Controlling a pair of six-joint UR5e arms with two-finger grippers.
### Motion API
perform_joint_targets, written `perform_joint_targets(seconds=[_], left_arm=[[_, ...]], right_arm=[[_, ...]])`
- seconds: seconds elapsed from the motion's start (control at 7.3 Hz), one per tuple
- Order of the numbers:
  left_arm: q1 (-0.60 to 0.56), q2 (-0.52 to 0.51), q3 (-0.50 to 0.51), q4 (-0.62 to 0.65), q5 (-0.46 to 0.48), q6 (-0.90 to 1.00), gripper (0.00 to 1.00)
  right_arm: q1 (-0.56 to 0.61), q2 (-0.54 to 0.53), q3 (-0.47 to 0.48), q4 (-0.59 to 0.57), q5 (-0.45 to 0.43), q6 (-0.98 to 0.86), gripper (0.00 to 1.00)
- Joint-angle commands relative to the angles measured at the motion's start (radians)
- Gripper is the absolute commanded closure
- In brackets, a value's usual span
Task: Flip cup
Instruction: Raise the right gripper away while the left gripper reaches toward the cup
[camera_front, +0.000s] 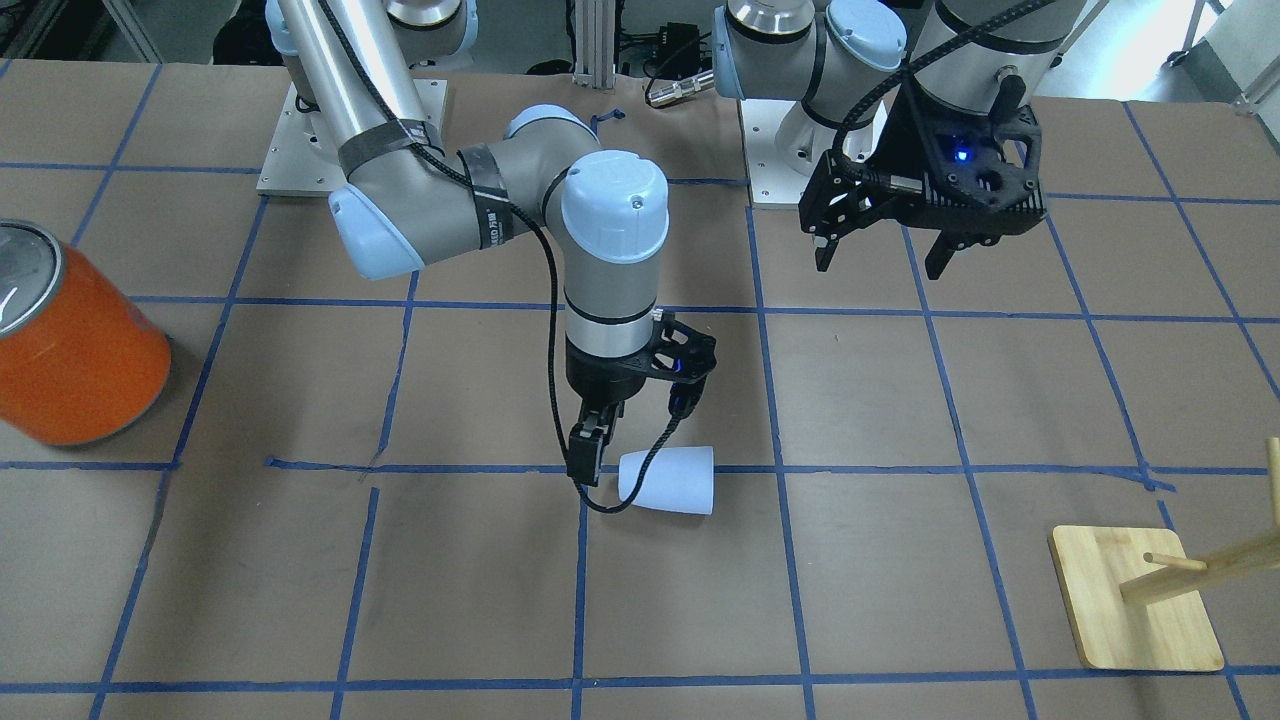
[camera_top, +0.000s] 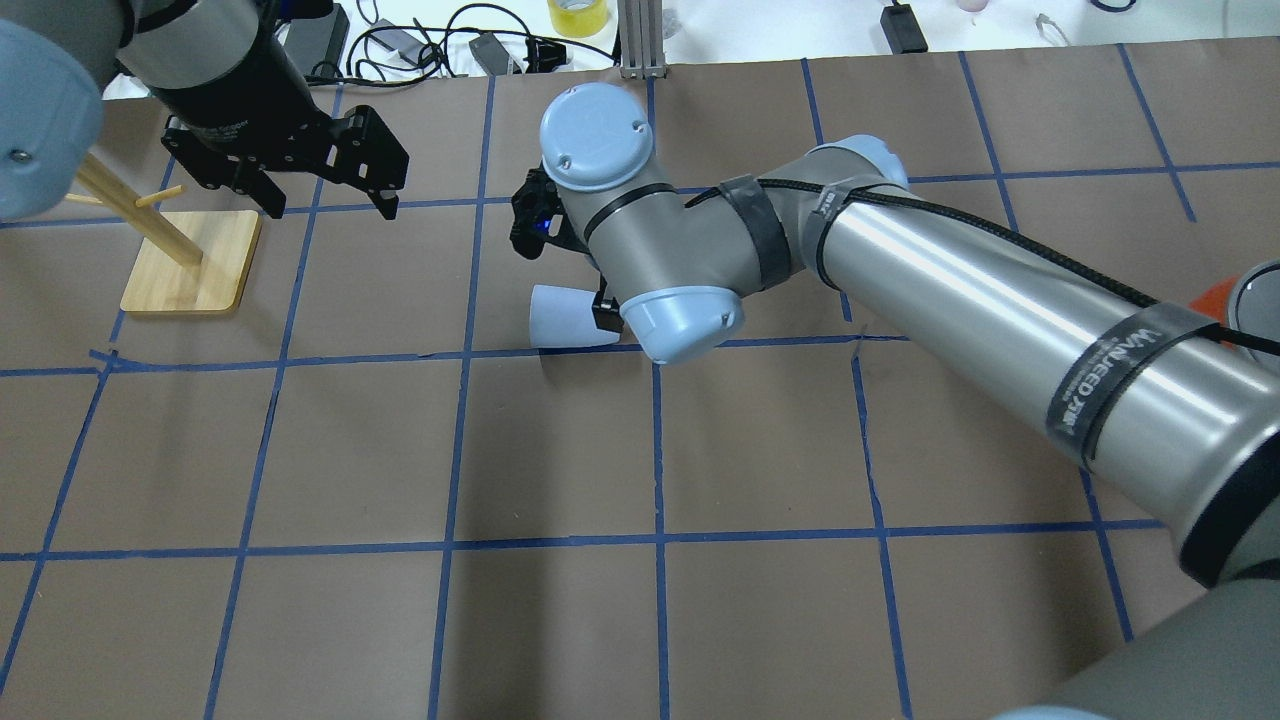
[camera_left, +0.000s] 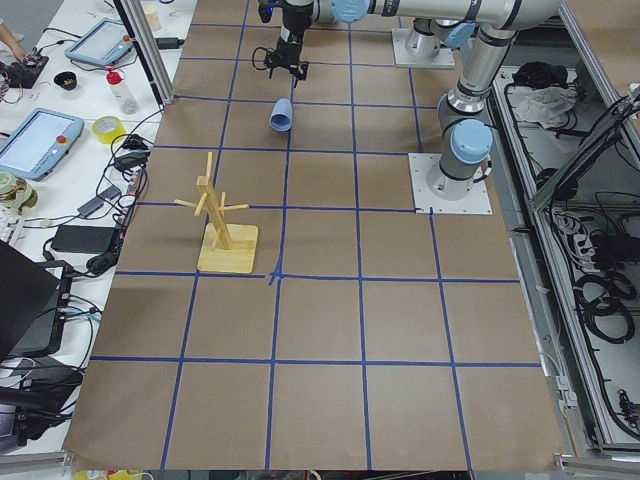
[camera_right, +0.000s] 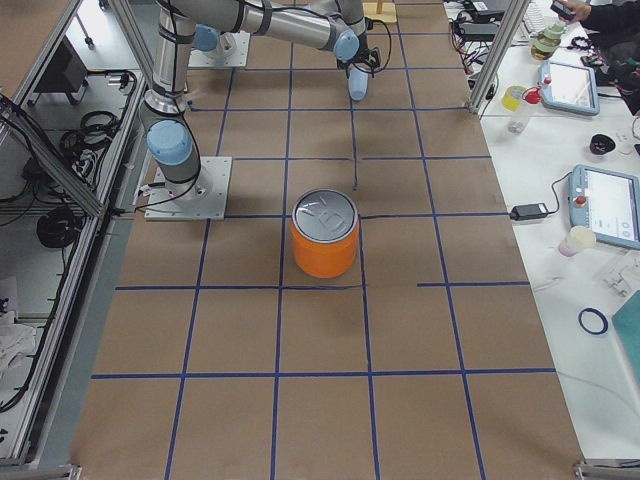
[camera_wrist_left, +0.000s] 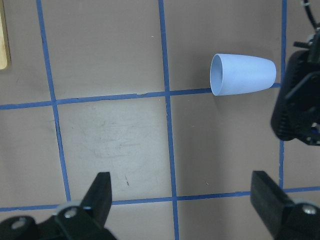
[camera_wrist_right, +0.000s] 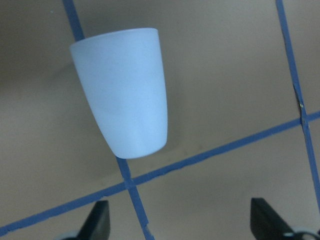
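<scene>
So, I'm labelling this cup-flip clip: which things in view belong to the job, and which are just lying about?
Belongs to the job:
cup, lying on its side
right gripper, open, by the cup's base

Just lying about:
orange can, upright
wooden peg stand
left gripper, open, away from the cup

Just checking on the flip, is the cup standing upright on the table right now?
No, the cup lies on its side on the table, rim facing sideways.
</scene>
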Motion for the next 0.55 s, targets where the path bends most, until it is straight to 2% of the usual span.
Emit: perform_joint_targets(seconds=[0.0, 0.14, 0.27, 0.41], left_arm=[[0.064, -0.015, -0.016, 0.001, -0.03, 0.06, 0.0], [0.109, -0.038, -0.037, 0.079, -0.146, 0.143, 0.0], [0.12, -0.062, -0.098, 0.119, -0.255, 0.147, 0.0], [0.126, -0.107, -0.183, 0.282, -0.265, 0.149, 0.0]], right_arm=[[-0.098, -0.125, 0.048, 0.106, -0.006, 0.311, 0.0], [-0.176, -0.182, 0.063, 0.21, 0.0, 0.429, 0.0], [-0.252, -0.222, 0.068, 0.31, 0.009, 0.592, 0.0], [-0.29, -0.25, 0.066, 0.367, 0.009, 0.744, 0.0]])
